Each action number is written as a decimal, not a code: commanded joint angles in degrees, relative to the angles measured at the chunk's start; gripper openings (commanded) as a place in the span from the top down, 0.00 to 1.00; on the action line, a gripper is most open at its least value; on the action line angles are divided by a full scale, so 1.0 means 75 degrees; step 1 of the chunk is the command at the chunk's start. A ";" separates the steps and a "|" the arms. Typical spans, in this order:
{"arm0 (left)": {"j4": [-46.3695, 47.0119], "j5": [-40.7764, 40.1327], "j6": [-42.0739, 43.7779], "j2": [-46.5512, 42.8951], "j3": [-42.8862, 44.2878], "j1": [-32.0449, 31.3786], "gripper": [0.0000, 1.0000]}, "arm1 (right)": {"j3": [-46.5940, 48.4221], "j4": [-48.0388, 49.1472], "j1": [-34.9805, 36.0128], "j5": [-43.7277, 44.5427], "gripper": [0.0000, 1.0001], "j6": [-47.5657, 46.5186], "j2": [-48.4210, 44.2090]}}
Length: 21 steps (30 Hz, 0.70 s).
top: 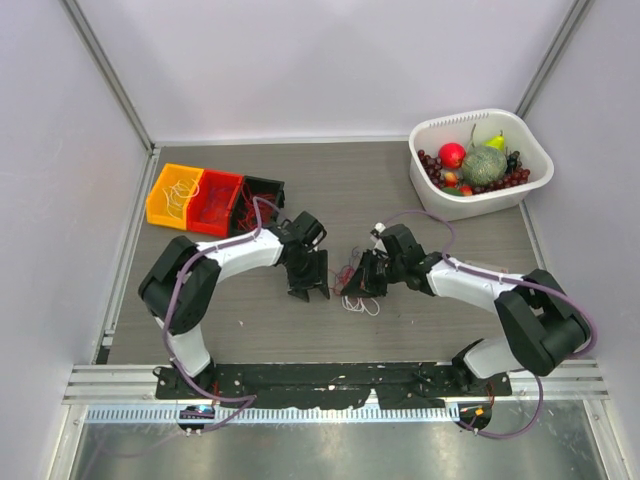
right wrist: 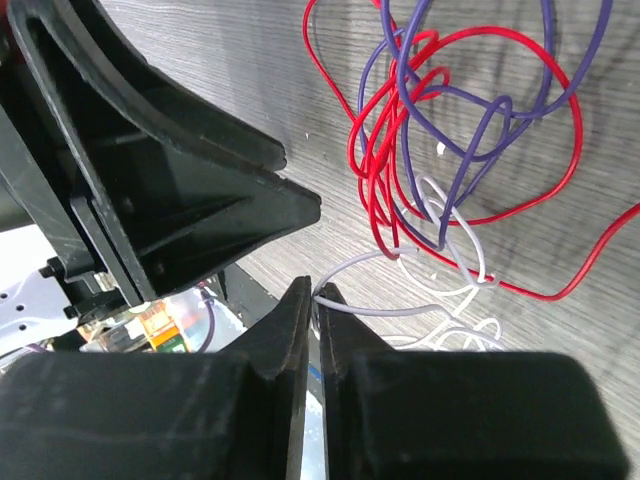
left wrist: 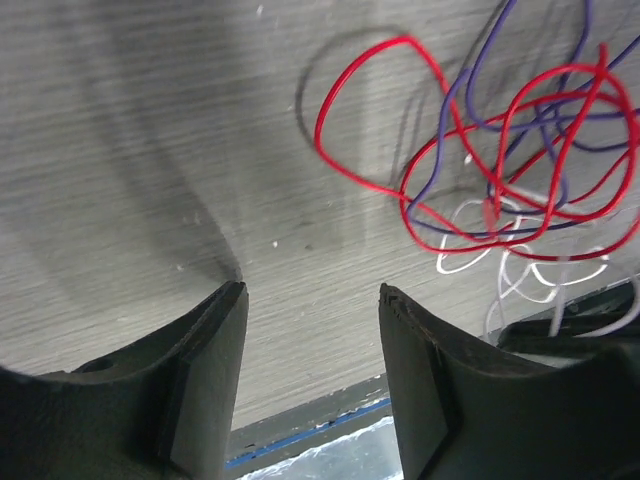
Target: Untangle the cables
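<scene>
**Top external view.** You have one tangle of cables [top: 358, 300] on the table [top: 430, 230], lying between two grippers. The right gripper [top: 352, 284] is at the tangle's edge. The left gripper [top: 310, 291] stands just beside the tangle on the opposite side, apart from the wires. The right arm is therefore the nearer one. Three bins [top: 215, 200] (orange, red, black) sit in a row at the far left, and one white basket [top: 535, 150] of fruit sits at the far right. Both are well apart from the work.

**Left wrist view.** The left gripper [left wrist: 312, 335] has its jaws partly open, with only bare table between them. The cables [left wrist: 520, 170] lie ahead of the gap and off to its right, and a single red loop [left wrist: 345, 110] reaches nearest. You can count three colours: red, purple and white. The loops cross too often to count the strands of each colour.

**Right wrist view.** The right gripper [right wrist: 315, 292] has its jaws closed, and they pinch one white strand [right wrist: 335, 303]. This strand runs from the fingertips up and to the right into the cables [right wrist: 450, 130]. The clump is roundish and has no long axis of its own, so the held strand gives the only clear direction. The next move probably depends on the sideways offset: your left jaws would have to shift toward the tangle to take a loop.
</scene>
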 commanded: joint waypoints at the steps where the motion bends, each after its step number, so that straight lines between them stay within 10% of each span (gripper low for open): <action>1: 0.0087 -0.0250 0.0013 0.0303 0.0803 0.0025 0.42 | 0.0159 -0.0487 0.0147 0.0169 0.83 -0.0205 -0.0409; 16: -0.1602 -0.3240 0.0762 0.1921 0.2387 -0.0455 0.71 | 0.0989 -0.2013 0.0359 0.1423 0.64 -0.1154 -0.0680; 21: -0.1252 -0.2995 0.1126 0.1631 0.1861 -0.0525 0.97 | 0.1705 -0.2564 0.0429 0.2676 0.51 -0.1214 -0.0071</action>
